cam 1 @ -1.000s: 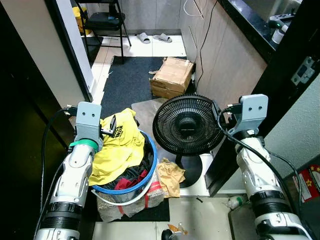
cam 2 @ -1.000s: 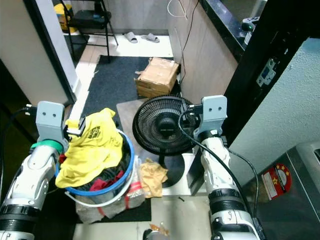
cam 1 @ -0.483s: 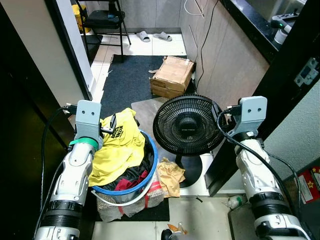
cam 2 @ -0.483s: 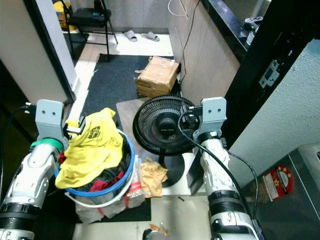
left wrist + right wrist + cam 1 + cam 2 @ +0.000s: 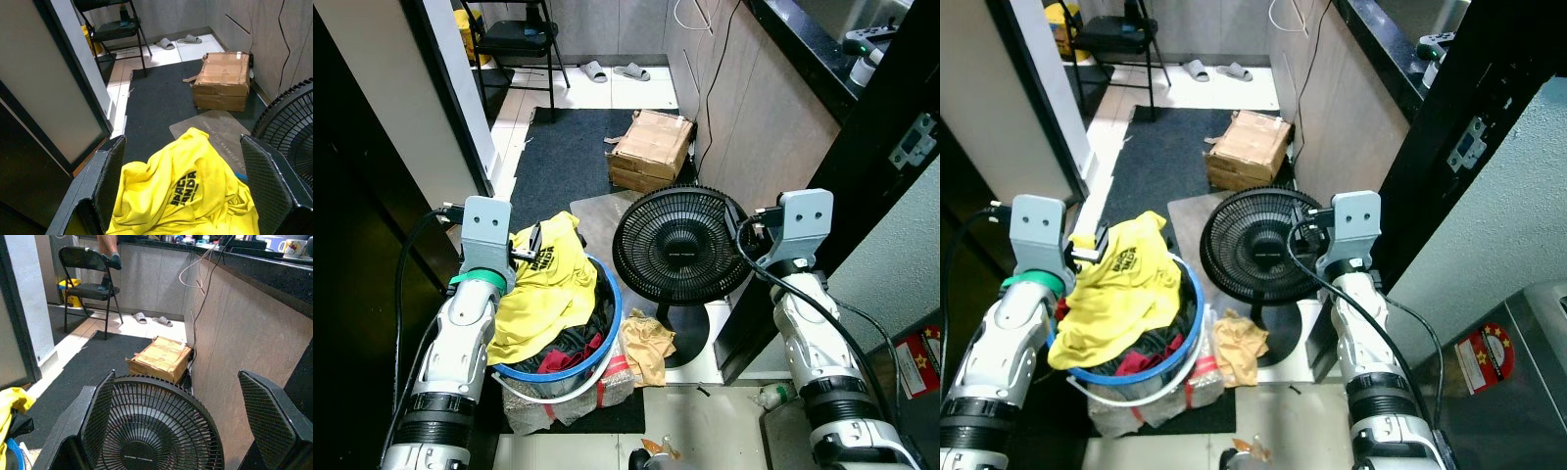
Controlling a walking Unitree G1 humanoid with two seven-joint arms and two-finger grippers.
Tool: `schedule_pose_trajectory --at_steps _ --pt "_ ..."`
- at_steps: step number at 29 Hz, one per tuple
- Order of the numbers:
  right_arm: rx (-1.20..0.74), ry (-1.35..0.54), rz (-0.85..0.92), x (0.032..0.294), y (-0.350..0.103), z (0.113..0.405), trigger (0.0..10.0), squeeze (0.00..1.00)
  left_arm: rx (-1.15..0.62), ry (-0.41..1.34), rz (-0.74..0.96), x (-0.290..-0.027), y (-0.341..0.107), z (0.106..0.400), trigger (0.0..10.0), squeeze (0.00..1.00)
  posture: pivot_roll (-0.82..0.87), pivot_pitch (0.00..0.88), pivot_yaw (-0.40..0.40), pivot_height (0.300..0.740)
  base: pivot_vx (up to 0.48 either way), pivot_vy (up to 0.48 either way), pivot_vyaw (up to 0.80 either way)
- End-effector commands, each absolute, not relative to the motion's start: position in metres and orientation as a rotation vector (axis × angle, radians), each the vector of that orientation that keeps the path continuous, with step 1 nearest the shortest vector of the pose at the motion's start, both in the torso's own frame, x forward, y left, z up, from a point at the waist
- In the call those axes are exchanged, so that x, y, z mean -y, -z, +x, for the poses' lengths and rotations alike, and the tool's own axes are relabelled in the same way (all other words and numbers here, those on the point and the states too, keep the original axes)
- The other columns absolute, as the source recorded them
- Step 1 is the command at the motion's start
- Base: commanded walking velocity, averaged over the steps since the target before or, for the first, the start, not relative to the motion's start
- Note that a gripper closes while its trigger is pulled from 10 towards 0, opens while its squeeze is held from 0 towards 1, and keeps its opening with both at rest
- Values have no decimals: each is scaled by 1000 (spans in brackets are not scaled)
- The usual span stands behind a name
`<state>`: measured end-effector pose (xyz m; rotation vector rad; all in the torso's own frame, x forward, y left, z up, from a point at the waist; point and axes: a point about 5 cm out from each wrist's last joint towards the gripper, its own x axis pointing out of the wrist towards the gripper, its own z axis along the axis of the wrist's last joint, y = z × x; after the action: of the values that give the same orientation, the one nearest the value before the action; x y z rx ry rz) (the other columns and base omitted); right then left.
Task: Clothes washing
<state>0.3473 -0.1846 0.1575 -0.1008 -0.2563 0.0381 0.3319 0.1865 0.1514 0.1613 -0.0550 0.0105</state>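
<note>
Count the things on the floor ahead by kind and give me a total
Laundry basket: 1
Fan: 1
Cardboard box: 1
Folding chair: 1
Slippers: 2
Total: 6

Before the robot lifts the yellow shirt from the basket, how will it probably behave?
The yellow shirt lies crumpled and draped over the blue basket rim, so it is probably floppy and light. It may drag the dark clothes beneath.

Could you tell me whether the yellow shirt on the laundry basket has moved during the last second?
No. The yellow shirt lies draped over the blue basket rim as before, beside the black fan.
</note>
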Motion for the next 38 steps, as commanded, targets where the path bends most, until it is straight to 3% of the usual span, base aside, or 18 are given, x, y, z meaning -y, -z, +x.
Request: schedule_pose_trajectory --at_steps 1,11,24,38 --pt "240 -37 -105 185 -154 347 10000 0 54 -16 158 -188 -149 330 10000 0 10 25 15 740 -356 0 0" --pt "236 -37 -110 185 -153 347 10000 0 58 -19 162 -188 -149 330 10000 0 8 25 17 740 -363 0 0" --pt "240 -26 -116 187 -154 347 10000 0 58 -23 164 -189 -149 330 10000 0 8 29 19 740 -344 0 728" --pt "246 -22 -103 188 -154 347 10000 0 66 -25 173 -188 -149 331 10000 0 5 27 17 740 54 0 0"
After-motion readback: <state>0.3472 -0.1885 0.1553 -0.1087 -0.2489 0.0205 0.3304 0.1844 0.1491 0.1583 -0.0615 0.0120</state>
